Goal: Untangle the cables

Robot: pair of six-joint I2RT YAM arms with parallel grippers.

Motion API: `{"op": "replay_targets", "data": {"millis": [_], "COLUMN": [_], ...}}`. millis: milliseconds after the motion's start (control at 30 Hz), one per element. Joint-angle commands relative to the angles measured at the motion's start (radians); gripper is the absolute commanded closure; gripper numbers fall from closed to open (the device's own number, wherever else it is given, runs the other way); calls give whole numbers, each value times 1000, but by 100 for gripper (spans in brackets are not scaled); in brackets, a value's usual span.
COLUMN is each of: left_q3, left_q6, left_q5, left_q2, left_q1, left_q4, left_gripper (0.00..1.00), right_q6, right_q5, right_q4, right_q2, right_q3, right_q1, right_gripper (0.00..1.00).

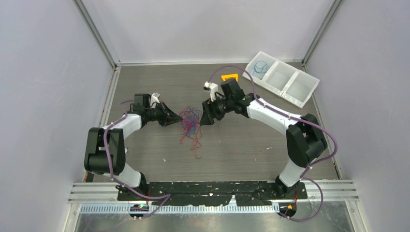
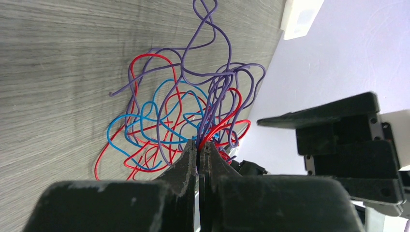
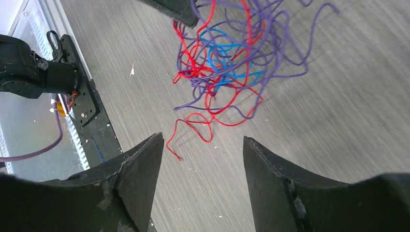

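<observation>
Clenched, the left end effector (image 1: 179, 117) pinches purple and red strands of the cables (image 1: 189, 123), a clump in the middle of the worktop (image 1: 241, 145). At the clump's 3 o'clock, the right end effector (image 1: 206, 116) stands spread wide, empty, just beside it.

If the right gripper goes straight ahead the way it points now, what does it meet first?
Probably the cables, their loose red end first; the open right gripper touches nothing yet.
</observation>
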Motion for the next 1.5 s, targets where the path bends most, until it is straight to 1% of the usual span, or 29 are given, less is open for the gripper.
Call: {"op": "replay_targets", "data": {"millis": [0, 167, 267, 333, 467, 567, 667, 733, 767, 800, 833, 867, 900, 1000, 1067, 1133, 1267, 1467], "left_q3": [4, 7, 9, 12, 14, 18, 21, 24, 26, 29, 33, 39, 44, 64, 75, 92, 106, 109], "left_q6": [-33, -43, -41, -40, -37, -35, -35, -29, -22, -13, 3, 22, 42, 115, 172, 254, 356, 434], "left_q5": [1, -13, -12, -8, 4, 11, 14, 16, 14, 13, 9, 1, -9, -44, -78, -123, -206, -274], "left_q2": [13, 41, 59, 65, 74, 80, 84, 85, 85, 85, 83, 80, 75, 62, 53, 43, 20, -6], "left_q1": [17, 36, 42, 44, 50, 54, 54, 54, 54, 54, 54, 82, 91, 114, 135, 147, 157, 158], "left_q4": [52, 56, 58, 58, 55, 54, 55, 51, 44, 33, 14, -9, -32, -112, -169, -239, -341, -396], "left_gripper": [100, 100, 100, 100, 100, 100, 100, 100, 100, 100, 100, 100, 100, 100, 100, 100, 100, 99], "right_q6": [90, 177, 184, 190, 164, 140, 135, 138, 138, 133, 128, 113, 101, 49, 11, -37, -123, -134], "right_q5": [53, 191, 277, 325, 450, 556, 610, 618, 619, 619, 618, 610, 600, 515, 465, 432, 417, 449], "right_q4": [116, 173, 196, 213, 205, 161, 115, 104, 104, 102, 91, 84, 62, 13, -47, -101, -143, -168], "right_q2": [-31, -39, -3, 21, 78, 118, 175, 193, 198, 198, 190, 181, 151, 50, -78, -168, -314, -404], "right_q3": [-39, -123, -134, -139, -110, -76, -39, -39, -40, -43, -46, -49, -55, -78, -83, -66, -22, 151], "right_q1": [63, 146, 219, 247, 291, 317, 334, 342, 343, 344, 343, 340, 337, 286, 235, 182, 59, -138], "right_gripper": [34, 34, 32, 31, 31, 30, 30, 36, 48, 56, 74, 84, 92, 94, 95, 94, 95, 95]}}
